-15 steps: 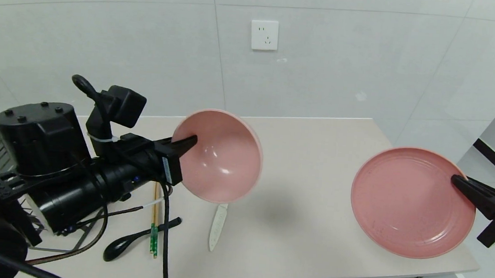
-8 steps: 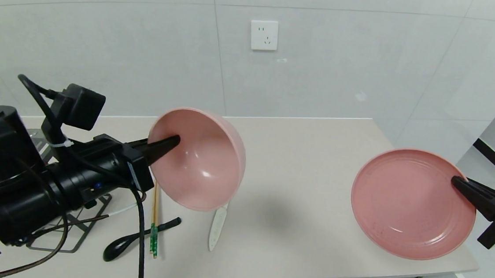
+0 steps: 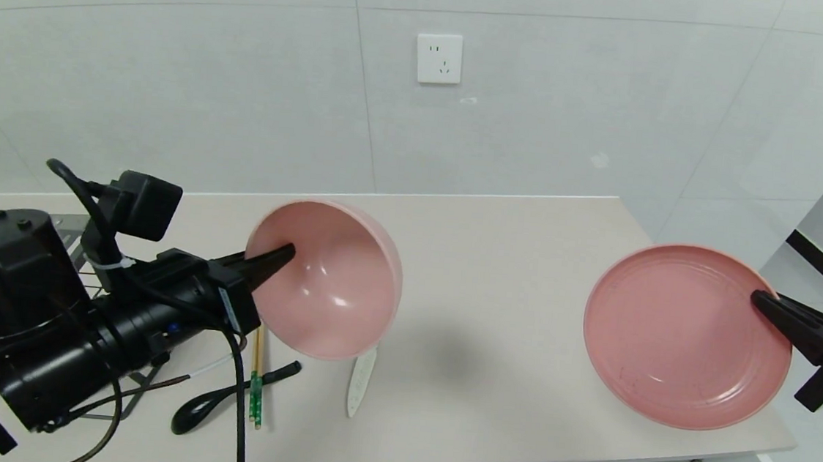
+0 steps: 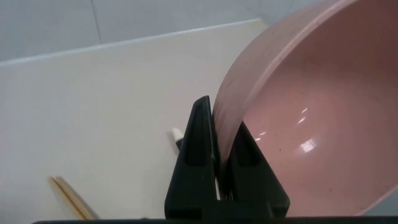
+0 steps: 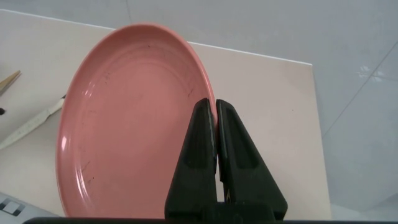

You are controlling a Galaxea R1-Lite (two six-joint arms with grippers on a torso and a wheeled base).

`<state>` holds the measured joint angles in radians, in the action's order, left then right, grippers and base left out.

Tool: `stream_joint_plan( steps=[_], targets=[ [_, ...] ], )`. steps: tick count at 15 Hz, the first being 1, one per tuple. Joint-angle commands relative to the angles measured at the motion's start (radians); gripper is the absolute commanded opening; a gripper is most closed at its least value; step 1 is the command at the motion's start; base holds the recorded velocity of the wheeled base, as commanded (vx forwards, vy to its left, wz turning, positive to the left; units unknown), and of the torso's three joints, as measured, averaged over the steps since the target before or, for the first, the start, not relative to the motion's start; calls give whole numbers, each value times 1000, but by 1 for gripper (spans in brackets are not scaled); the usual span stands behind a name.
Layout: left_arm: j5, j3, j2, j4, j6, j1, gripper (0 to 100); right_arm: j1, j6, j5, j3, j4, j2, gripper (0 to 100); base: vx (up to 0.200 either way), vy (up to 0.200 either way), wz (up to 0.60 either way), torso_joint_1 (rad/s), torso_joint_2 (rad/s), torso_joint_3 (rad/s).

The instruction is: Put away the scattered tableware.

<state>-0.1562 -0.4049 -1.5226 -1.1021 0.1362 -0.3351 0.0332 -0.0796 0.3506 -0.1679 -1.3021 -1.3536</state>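
Observation:
My left gripper [image 3: 279, 254] is shut on the rim of a pink bowl [image 3: 330, 283], held tilted on its side above the left half of the table; its fingers [image 4: 200, 134] pinch the bowl [image 4: 305, 130] wall. My right gripper [image 3: 762, 301] is shut on the edge of a pink plate [image 3: 675, 332], held tilted over the table's right end; the plate [image 5: 130, 118] rim sits between the fingers [image 5: 200, 121]. Under the bowl lie a white knife [image 3: 361, 382], wooden chopsticks [image 3: 255, 373] and a black spoon [image 3: 222, 397].
A beige table [image 3: 495, 282] stands against a tiled wall with a socket [image 3: 439, 58]. A metal wire rack [image 3: 76, 249] sits at the table's left end behind my left arm. The table's edge drops off at the right and front.
My left arm drew the bowl leftward and then a little lower toward the table. The right gripper and the plate stayed where they were.

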Motion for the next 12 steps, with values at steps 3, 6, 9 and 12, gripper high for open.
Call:
stream_joint_plan(
  steps=[3,6,9,12],
  targets=[
    [81,83,-103,-147,43,-50,0,2,38,-1,-35,-3,-2,0,0,0,0,0,0,0],
    [139,225,-303,-469,29,-190,0,4,86,-12,-45,-17,-10,0,0,0,0,0,0,0],
    [173,169,-330,-469,23,-196,0,44,219,-114,-44,-65,-9,0,0,0,0,0,0,0],
    [173,144,-338,-469,-43,-199,0,109,270,-113,-71,-66,-33,0,0,0,0,0,0,0]
  ],
)
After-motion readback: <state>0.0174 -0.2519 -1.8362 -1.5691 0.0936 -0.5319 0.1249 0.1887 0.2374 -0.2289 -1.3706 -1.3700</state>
